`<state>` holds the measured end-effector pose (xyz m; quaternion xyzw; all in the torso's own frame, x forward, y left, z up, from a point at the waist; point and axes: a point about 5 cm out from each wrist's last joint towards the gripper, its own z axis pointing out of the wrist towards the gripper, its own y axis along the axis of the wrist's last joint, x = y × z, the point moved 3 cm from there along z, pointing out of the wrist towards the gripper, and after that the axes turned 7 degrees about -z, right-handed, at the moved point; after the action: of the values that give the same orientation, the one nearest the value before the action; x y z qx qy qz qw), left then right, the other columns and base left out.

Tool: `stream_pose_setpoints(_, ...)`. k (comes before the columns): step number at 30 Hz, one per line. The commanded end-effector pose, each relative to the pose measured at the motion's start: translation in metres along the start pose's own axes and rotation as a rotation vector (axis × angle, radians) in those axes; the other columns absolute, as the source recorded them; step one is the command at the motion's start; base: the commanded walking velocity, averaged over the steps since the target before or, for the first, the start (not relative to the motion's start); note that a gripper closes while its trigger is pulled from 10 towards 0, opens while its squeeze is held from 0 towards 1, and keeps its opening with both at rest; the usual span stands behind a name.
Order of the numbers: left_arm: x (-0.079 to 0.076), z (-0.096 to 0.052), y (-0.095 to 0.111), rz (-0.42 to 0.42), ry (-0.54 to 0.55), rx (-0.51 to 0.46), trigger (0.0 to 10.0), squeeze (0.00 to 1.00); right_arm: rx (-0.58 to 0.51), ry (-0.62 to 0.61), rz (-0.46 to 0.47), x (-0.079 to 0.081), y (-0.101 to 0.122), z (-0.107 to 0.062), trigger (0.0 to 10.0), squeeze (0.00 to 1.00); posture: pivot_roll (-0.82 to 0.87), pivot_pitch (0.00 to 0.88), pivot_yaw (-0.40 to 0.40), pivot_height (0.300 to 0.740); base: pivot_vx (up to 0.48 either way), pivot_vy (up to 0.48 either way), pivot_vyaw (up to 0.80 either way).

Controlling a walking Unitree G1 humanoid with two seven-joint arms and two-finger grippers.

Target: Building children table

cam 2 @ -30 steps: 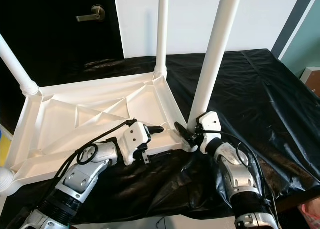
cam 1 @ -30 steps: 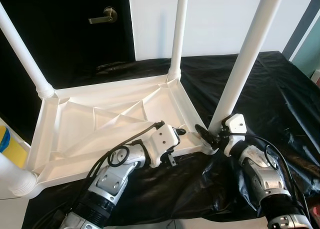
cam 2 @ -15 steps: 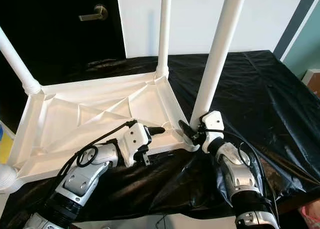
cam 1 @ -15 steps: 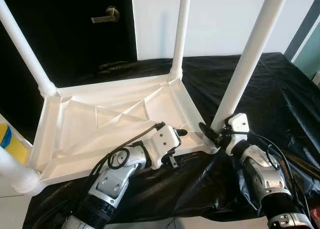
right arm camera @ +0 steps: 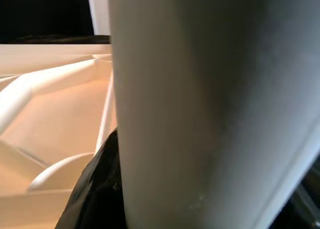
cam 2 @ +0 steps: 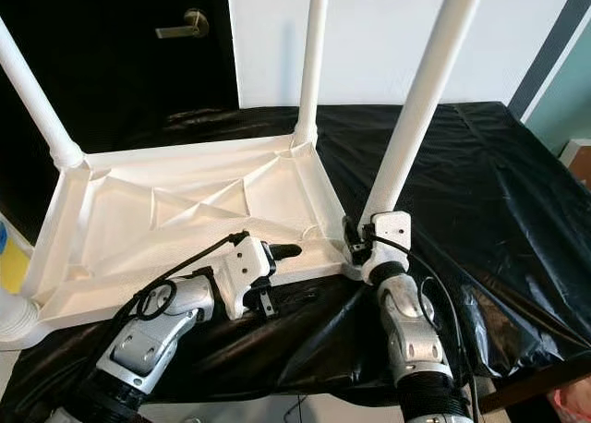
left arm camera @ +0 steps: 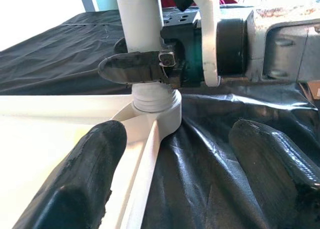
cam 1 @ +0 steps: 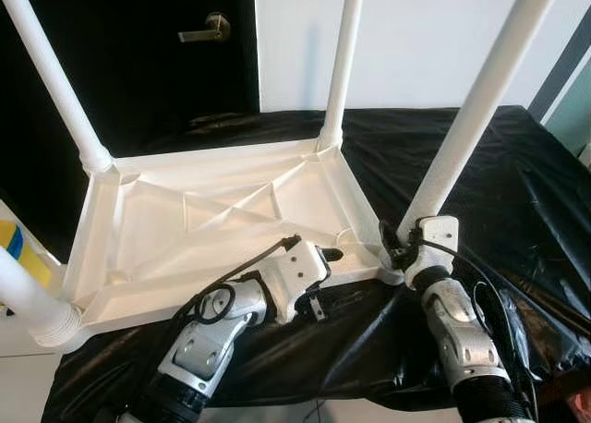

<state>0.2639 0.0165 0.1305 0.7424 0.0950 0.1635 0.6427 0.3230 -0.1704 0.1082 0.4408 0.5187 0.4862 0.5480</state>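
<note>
We log the upturned white plastic children's table top point(cam 1: 212, 224) on black sheeting point(cam 1: 517, 183), our right gripper point(cam 1: 399, 247) clenched round the upright white tubular leg point(cam 1: 462, 137) at its near corner socket, our left gripper point(left arm camera: 175, 159) released just beside.

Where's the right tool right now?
In the left eye view the right tool is at the near right corner of the upturned white table, shut around the base of that table leg.

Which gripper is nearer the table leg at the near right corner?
Right. The right gripper is clamped around the base of that table leg; the left gripper sits beside it at the tabletop's near rim, fingers open, not touching.
</note>
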Motion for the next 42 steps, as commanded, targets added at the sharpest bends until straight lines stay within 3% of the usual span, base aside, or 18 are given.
stream_pose_setpoints(1,0.002,0.0,0.001,0.001,0.042,-0.003,10.0,0.0,0.09,-0.148,-0.015,-0.017,-0.018,-0.009,10.0,0.0,0.0,0.0,-0.052,0.74,0.0,0.0,0.0)
stream_pose_setpoints(2,0.002,0.0,0.001,0.001,0.042,-0.003,10.0,0.0,0.09,-0.148,-0.015,-0.017,-0.018,-0.009,10.0,0.0,0.0,0.0,-0.052,0.74,0.0,0.0,0.0)
stream_pose_setpoints(4,0.002,0.0,0.002,0.001,0.045,-0.005,10.0,0.0,0.114,-0.259,0.011,-0.016,-0.02,-0.012,10.0,0.0,0.0,0.0,-0.055,0.74,0.0,0.0,0.0)
stream_pose_setpoints(6,0.002,0.001,0.004,0.004,0.048,-0.008,10.0,0.0,0.138,-0.298,0.049,-0.005,-0.019,-0.012,10.0,0.0,0.01,0.0,-0.058,0.74,0.0,0.0,0.0)
stream_pose_setpoints(10,0.003,0.001,0.004,0.003,0.05,-0.01,10.0,0.0,0.128,-0.254,0.064,0.005,-0.015,-0.01,10.0,0.0,0.0,0.0,-0.06,0.74,0.0,0.0,0.0)
stream_pose_setpoints(23,0.005,0.002,0.006,0.009,0.057,-0.017,10.0,0.0,0.105,-0.257,0.038,0.003,-0.009,-0.008,10.0,0.0,0.01,0.0,-0.067,0.74,0.0,0.0,0.0)
stream_pose_setpoints(24,0.005,0.002,0.006,0.009,0.058,-0.017,10.0,0.0,0.104,-0.256,0.038,0.003,-0.009,-0.008,10.0,0.06,0.01,0.0,-0.068,0.74,0.0,0.0,0.0)
stream_pose_setpoints(25,0.005,0.002,0.006,0.009,0.057,-0.017,10.0,0.0,0.102,-0.252,0.036,0.002,-0.009,-0.008,10.0,1.0,0.0,0.0,-0.068,0.74,0.0,0.0,0.0)
stream_pose_setpoints(35,0.005,0.002,0.006,0.008,0.057,-0.018,10.0,0.0,0.067,-0.224,0.032,-0.003,-0.004,-0.006,10.0,1.0,0.0,0.0,-0.067,0.74,0.0,0.0,0.0)
stream_pose_setpoints(37,0.005,0.002,0.005,0.011,0.051,-0.016,10.0,0.0,0.033,-0.146,0.048,-0.007,-0.001,-0.007,10.0,1.0,0.0,0.0,-0.059,0.74,0.0,0.0,0.0)
stream_pose_setpoints(42,0.005,0.002,0.005,0.011,0.049,-0.015,10.0,0.0,0.016,-0.097,0.054,-0.009,0.001,-0.009,10.0,1.0,-0.01,0.0,-0.056,0.74,0.0,0.0,0.0)
